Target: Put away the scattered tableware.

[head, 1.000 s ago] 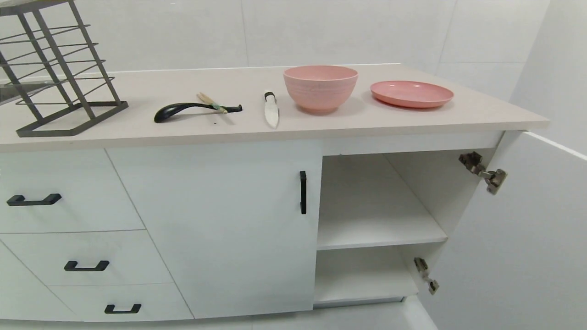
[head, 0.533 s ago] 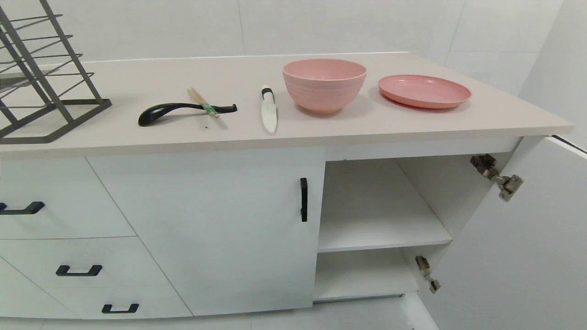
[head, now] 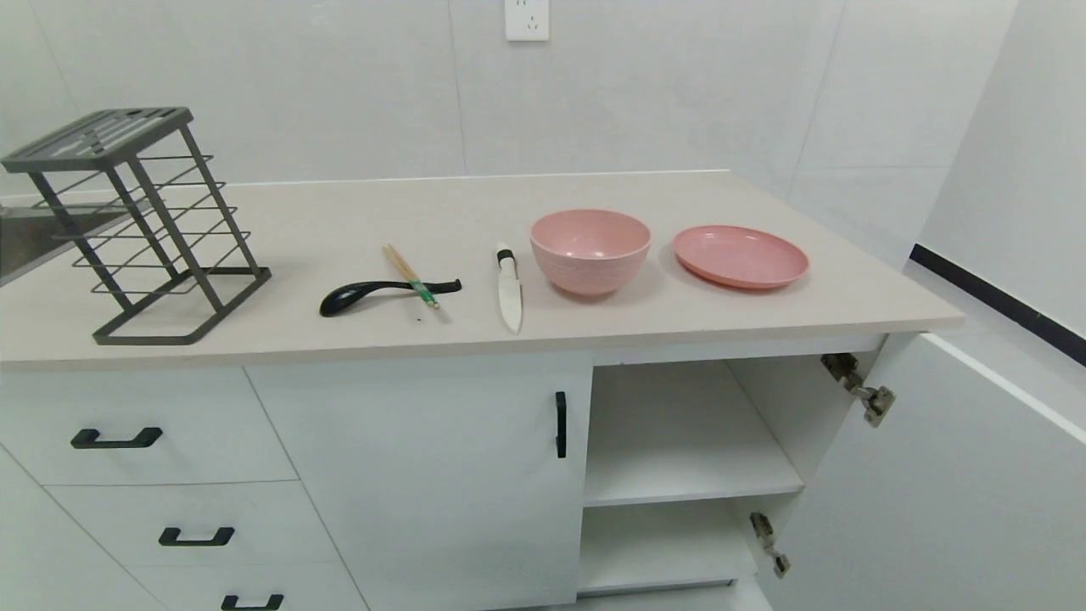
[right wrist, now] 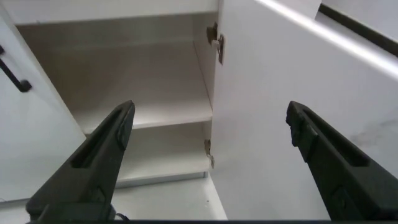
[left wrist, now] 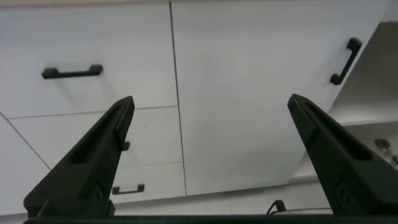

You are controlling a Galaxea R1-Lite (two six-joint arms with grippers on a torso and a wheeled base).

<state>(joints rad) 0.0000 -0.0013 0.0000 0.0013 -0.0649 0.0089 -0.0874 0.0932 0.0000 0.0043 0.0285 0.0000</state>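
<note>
Five pieces of tableware are lying on the surface [head: 280, 212]: a black spoon [head: 373, 294], chopsticks [head: 411, 276] crossing its handle, a white knife [head: 508, 288], and a pink bowl [head: 590, 250] and pink plate [head: 740, 255] side by side. Low down, the left tool [left wrist: 211, 102] is gaping wide before the drawers [left wrist: 93, 62], and the right tool [right wrist: 209, 107] is gaping wide before the cabinet shelf [right wrist: 161, 115].

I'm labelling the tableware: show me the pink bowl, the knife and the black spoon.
pink bowl [head: 590, 273], head view, on its front wall.
knife [head: 509, 293], head view, on the white blade.
black spoon [head: 373, 288], head view, on its handle.
</note>
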